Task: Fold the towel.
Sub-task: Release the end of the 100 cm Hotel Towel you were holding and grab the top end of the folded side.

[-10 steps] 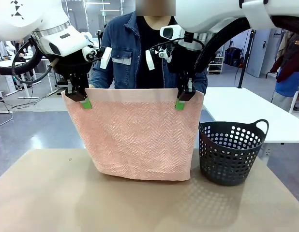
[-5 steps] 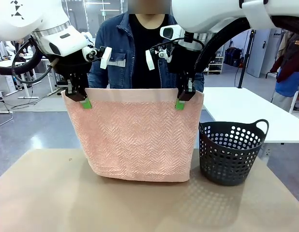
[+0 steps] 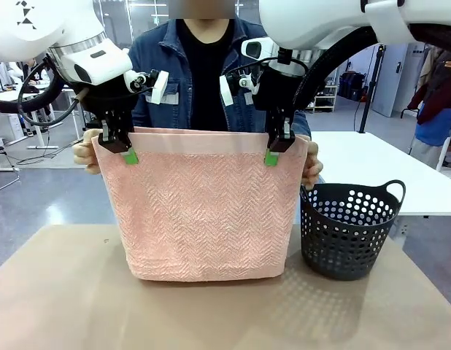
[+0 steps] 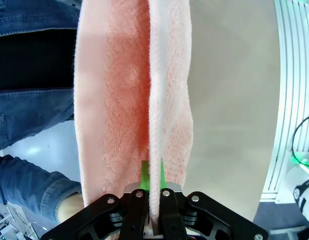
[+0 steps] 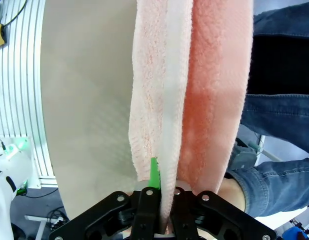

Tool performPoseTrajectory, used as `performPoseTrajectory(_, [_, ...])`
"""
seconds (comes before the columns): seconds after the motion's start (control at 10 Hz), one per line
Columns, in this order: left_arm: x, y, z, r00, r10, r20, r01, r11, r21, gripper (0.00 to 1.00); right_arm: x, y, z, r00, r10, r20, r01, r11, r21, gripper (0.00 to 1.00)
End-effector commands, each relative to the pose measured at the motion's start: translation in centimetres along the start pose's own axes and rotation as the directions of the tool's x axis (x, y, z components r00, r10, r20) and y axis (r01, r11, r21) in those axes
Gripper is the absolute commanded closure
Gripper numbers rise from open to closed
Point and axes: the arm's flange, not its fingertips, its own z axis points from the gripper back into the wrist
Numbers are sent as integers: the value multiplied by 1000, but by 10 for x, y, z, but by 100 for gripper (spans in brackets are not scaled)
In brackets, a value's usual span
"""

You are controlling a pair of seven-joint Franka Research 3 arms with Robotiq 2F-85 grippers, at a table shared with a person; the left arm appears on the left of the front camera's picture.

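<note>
Front view: the left gripper (image 3: 117, 142) and the right gripper (image 3: 278, 146) are each clamped on a top corner of the towel (image 3: 207, 211), which hangs doubled below and between them. It is probably stretched flat so that the person's hands (image 3: 85, 149), just outboard of each gripper, can take its upper edge. Whether the bottom fold touches the tabletop (image 3: 211, 313) is unclear, and the cloth hides the rear layer and most of each hand.

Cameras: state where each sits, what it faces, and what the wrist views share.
Front view: between the arms, facing the person across the table; left tool and right tool hold the towel up.
Left wrist view: on that wrist, looking down its tool along the towel.
Right wrist view: the same, mirrored.
Shared: towel, table, denim sleeve.
</note>
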Motion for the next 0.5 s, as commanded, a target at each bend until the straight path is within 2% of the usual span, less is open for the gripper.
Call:
performPoseTrajectory(0.0, [0, 0, 1, 1000, 0, 1, 0, 1000, 3, 100, 0, -1, 1, 1000, 0, 0, 0, 1000, -3, 100])
performPoseTrajectory(0.4, [0, 0, 1, 1000, 0, 1, 0, 1000, 3, 100, 0, -1, 1, 1000, 0, 0, 0, 1000, -3, 100])
